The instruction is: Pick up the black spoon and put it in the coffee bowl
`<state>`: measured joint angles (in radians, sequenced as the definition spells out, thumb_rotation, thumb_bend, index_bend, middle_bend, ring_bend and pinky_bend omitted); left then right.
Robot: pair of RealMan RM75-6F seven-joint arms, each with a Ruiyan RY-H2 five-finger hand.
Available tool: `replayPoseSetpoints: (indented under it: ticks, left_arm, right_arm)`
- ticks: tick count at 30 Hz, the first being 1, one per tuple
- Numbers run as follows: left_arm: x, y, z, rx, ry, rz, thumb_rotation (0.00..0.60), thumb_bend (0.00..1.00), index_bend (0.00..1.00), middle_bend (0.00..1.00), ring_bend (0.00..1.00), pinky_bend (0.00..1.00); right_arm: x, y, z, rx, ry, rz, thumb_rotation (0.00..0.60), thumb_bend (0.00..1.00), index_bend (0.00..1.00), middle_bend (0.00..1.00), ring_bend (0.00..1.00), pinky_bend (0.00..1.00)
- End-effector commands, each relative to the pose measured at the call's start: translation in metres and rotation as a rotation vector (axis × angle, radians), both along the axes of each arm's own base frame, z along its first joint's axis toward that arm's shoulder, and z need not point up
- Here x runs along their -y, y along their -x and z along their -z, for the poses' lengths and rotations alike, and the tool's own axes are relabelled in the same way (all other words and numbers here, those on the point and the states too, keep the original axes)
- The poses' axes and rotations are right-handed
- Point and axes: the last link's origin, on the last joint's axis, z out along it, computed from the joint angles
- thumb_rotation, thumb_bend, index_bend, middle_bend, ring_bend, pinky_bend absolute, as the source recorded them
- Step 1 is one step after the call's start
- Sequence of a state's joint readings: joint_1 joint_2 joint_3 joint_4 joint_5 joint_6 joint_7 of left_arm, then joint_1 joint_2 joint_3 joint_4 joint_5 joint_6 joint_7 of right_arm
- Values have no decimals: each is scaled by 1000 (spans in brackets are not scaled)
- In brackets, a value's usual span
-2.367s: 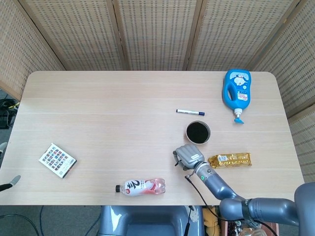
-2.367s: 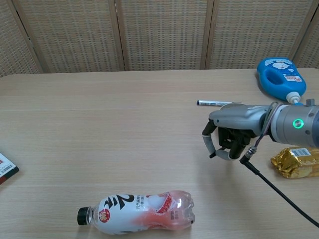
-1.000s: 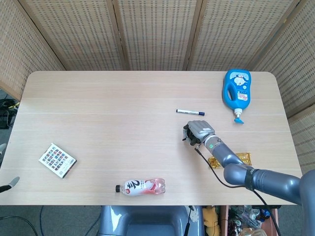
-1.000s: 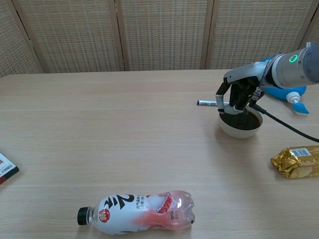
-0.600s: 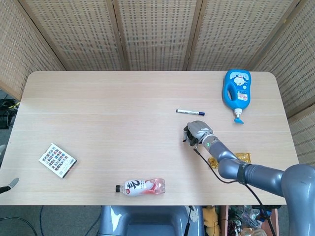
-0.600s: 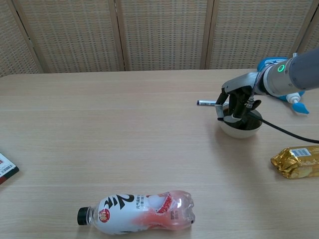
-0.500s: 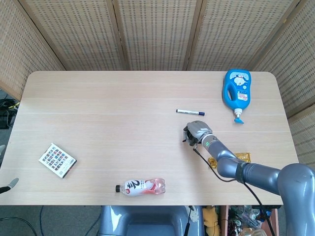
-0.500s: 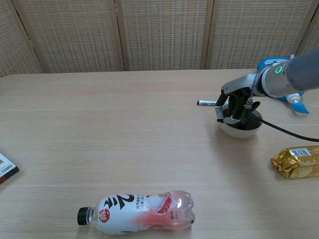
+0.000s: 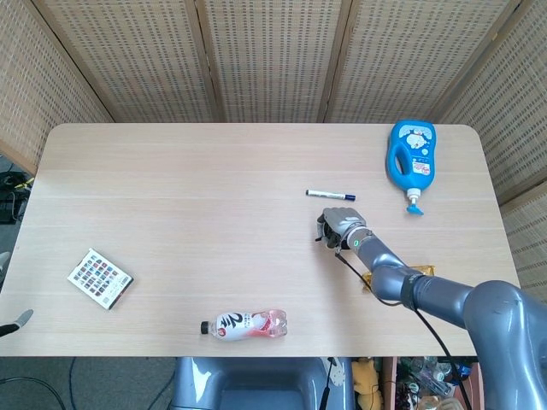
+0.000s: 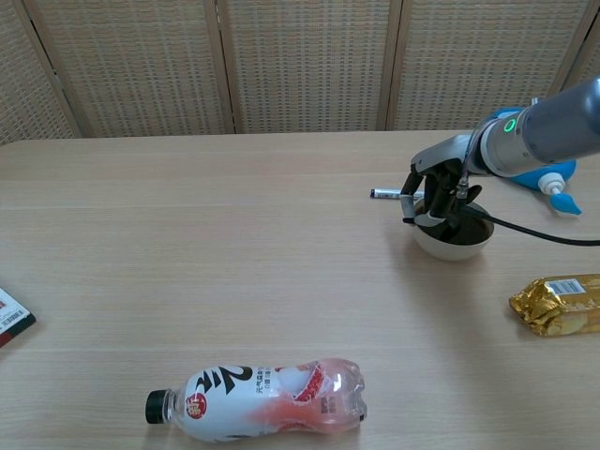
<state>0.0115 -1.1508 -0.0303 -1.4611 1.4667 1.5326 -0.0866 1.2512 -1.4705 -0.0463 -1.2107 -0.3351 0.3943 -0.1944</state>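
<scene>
r hand [image 10: 439,201] is right over the near-left rim of the coffee bowl [image 10: 454,242], fingers curled down w/ tips at or just inside the rim. chest view shows something thin and dark running down from the fingers toward the coffee, prob the black spoon [image 10: 462,212], but it's small and partly hidden by the hand, so can't tell for sure if it's pinched or already loose. head view no help: the hand [image 9: 339,227] covers the bowl completely. so grip state = can't tell. l hand not visible in chest view, just at the far left edge in head view.

judgement: task looks near its end, spoon at or in the bowl, release is what's left.

handling: spoon should be light, stiff, thin and smooth, so slippery in a fingertip pinch and apt to twist. best held mid-handle, bowl end down. coffee bowl is small and prob light, could slide or tip if fingers push the rim; dark contents could spill.

other stuff: marker pen [image 10: 395,194] lies just behind and left of the bowl, near the fingers. blue bottle [image 9: 411,155] on its side at far right. gold snack pack [image 10: 558,304] near right edge. drink bottle [image 10: 259,396] lying at front, card box [image 9: 100,278] far left on the wooden table [image 9: 188,213].
</scene>
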Motion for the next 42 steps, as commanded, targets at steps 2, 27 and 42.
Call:
replayPoseSetpoints:
  ticks: [2, 27, 42]
  left_arm:
    - [0, 0, 0, -1, 0, -2, 600, 182, 0, 0, 0, 0]
    - [-4, -2, 5, -1, 11, 1, 600, 181, 0, 0, 0, 0]
    - [-2, -1, 5, -2, 13, -9, 600, 181, 0, 0, 0, 0]
  right_arm:
    - [2, 0, 3, 0, -2, 5, 600, 691, 658, 1000, 1000, 1000]
    - [5, 2, -1, -3, -11, 10, 600, 691, 662, 1000, 1000, 1000]
    - [8, -7, 7, -3, -48, -1, 600, 691, 666, 1000, 1000, 1000]
